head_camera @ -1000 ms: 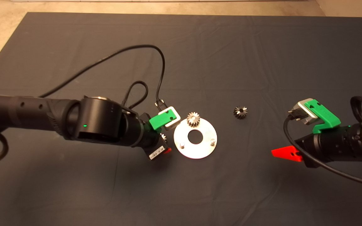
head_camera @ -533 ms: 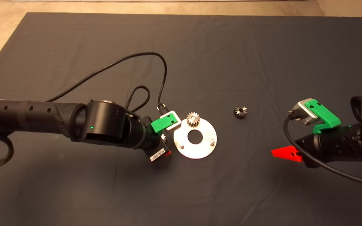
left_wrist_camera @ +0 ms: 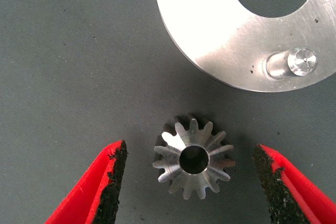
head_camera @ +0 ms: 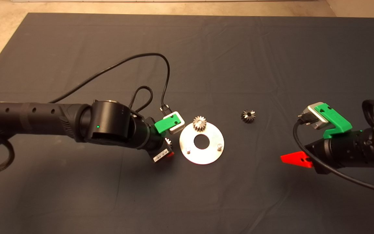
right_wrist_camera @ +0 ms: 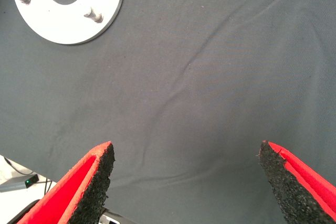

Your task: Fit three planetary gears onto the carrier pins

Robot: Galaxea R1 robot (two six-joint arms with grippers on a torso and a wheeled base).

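the left gripper, red fingers spread wide and empty, has edged back to straddle a small silvery toothed gear lying on the dark mat beside the round silver carrier plate; grasp looks imminent.

Bare mat flanks the loose gear between the left gripper jaws, with the plate close beside. The right gripper seems to have clear mat ahead.

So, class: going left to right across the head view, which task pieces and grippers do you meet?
Left gripper → round plate → loose gear → right gripper.
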